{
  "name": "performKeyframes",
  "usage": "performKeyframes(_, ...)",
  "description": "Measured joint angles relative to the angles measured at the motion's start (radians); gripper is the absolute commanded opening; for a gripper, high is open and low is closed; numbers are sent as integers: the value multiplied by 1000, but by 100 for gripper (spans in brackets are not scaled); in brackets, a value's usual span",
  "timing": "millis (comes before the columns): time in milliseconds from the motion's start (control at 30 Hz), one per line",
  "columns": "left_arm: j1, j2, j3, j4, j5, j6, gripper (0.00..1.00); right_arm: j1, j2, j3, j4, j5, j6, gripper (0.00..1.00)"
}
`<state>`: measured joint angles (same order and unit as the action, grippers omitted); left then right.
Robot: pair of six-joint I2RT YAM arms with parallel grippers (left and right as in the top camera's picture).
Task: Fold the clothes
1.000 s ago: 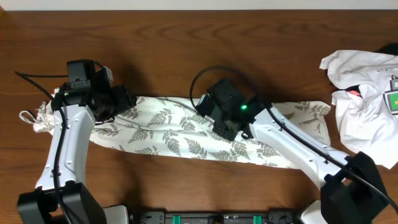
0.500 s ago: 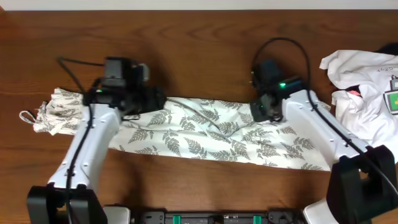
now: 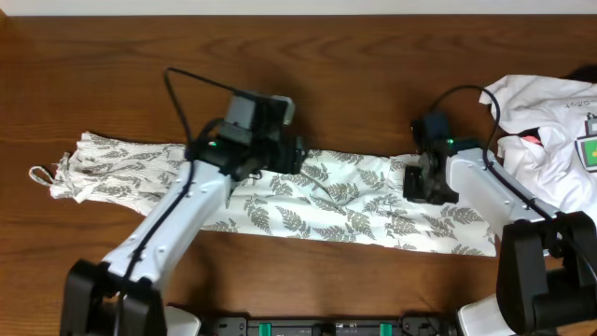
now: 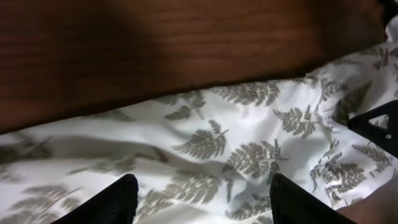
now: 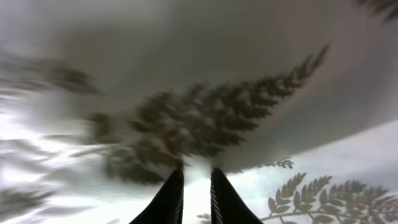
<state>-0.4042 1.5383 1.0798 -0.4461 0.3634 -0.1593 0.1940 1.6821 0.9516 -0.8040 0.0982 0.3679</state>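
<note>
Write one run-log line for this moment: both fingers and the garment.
left fingers: open over fern garment | right fingers: shut on it, near right end | garment: long strip

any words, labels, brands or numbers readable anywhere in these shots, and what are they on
Nothing can be read in any view.
Green-and-yellow tag on the plain white garment: too small to read.
Faint dark print near that garment's top edge: blurred, unreadable.
Fern-print garment: leaf pattern only, no writing.
</note>
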Motion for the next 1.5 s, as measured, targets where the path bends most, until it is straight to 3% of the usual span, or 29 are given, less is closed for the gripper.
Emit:
performKeyframes(233, -57, 136, 0, 23, 0, -21, 69, -15, 0, -47, 24, -2, 9, 15)
performKeyframes(600, -61, 280, 0, -148, 1, -43, 69, -30, 0, -49, 32, -4, 12, 15)
performKeyframes(767, -12, 291, -1, -244, 1, -47, 69, -34, 0, -50, 32, -4, 12, 15)
performKeyframes(1033, 121, 290, -18, -272, 25, -47, 68, -34, 0, -50, 32, -4, 12, 15)
performKeyframes(1300, 158, 216, -20, -251, 43, -5, 63, -34, 0, -50, 32, -4, 12, 15)
performKeyframes(1500, 158, 82, -1, -60, 48, -2, 59, -34, 0, -50, 32, -4, 12, 14)
